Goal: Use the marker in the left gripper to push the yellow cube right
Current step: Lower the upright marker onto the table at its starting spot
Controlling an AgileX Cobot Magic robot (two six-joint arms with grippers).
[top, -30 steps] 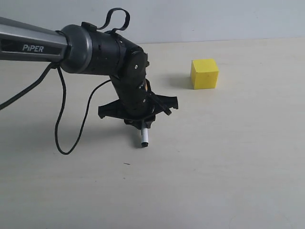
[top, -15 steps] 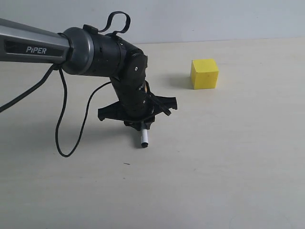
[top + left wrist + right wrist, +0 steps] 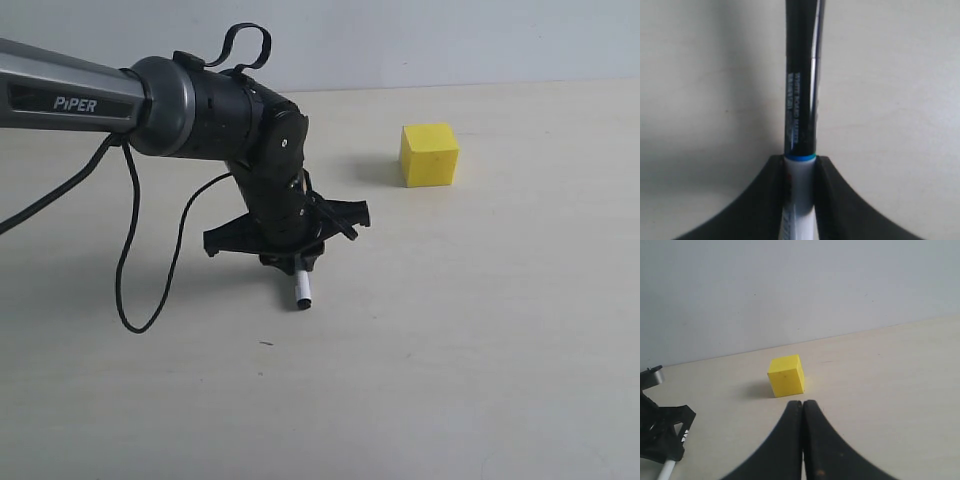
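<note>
Looking at the exterior view, the left end effector point(image 3: 290, 262) sits low in the middle-left of the frame. It's pinching the marker point(image 3: 302, 292), with a white bit poking out below toward the desk point(image 3: 480, 340) — whether the tip actually touches, I can't tell.

The yellow cube point(image 3: 429, 154) is in the upper right of the frame, well apart from the marker and flat on the desk. My guess is it's light and rigid, so it should slide easily but could spin if nudged off-centre. I'd aim low at the middle of the face toward the left of the frame. The marker looks stiff but smooth, so it might slip in the grip if shoved hard.

Room-wise there's plenty of bare desk to the right of the cube, though the far edge at the wall point(image 3: 450, 40) runs close behind it.

The right end effector point(image 3: 802, 412) has its fingers pressed together, holding nothing — the cube is near its tips in its own view.
</note>
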